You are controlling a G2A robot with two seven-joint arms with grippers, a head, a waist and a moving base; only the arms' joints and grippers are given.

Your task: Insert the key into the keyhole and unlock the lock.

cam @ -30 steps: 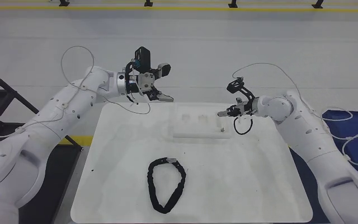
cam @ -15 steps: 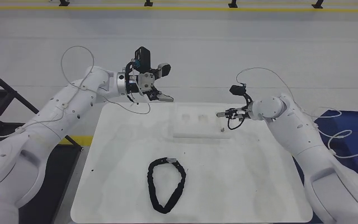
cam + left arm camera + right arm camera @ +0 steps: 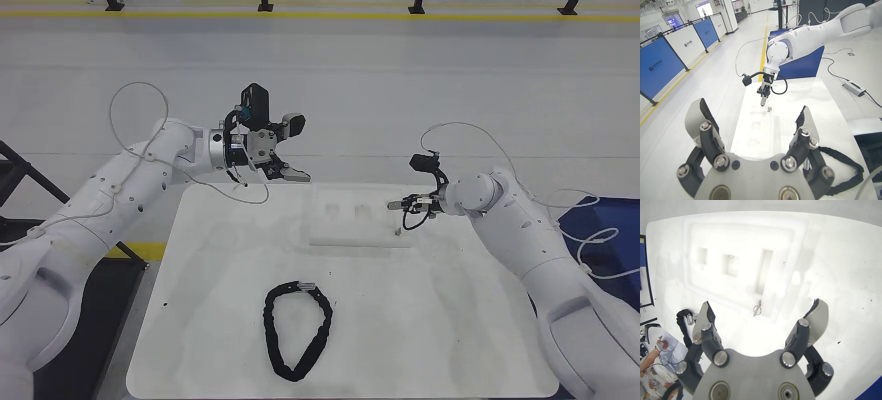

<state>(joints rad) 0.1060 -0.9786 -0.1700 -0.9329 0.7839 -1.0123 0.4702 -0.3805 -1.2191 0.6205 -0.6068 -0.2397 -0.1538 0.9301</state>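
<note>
Table [image 3: 200,330], white, one.

Nearest the robot: one chain lock [image 3: 297,330], black sleeve, lying flat in a closed loop at the middle of the table. Its one metal cylinder [image 3: 689,320] is at the loop's far end.

Beyond it, well apart: one white foam tray [image 3: 340,240] with three recesses, two squarish and one long slot. One small loose ring [image 3: 731,256] lies in the middle recess.

One key [image 3: 756,310] on a split ring sits on the tray's top face at its right end, just beside the end of the long slot. It is well apart from the lock.

Right gripper [image 3: 400,204]: above the tray's right end, over the key, not touching it. Fingers spread, nothing held.

Left gripper [image 3: 293,148]: high over the table's far edge, near the tray's left end. Fingers spread wide, nothing held.
</note>
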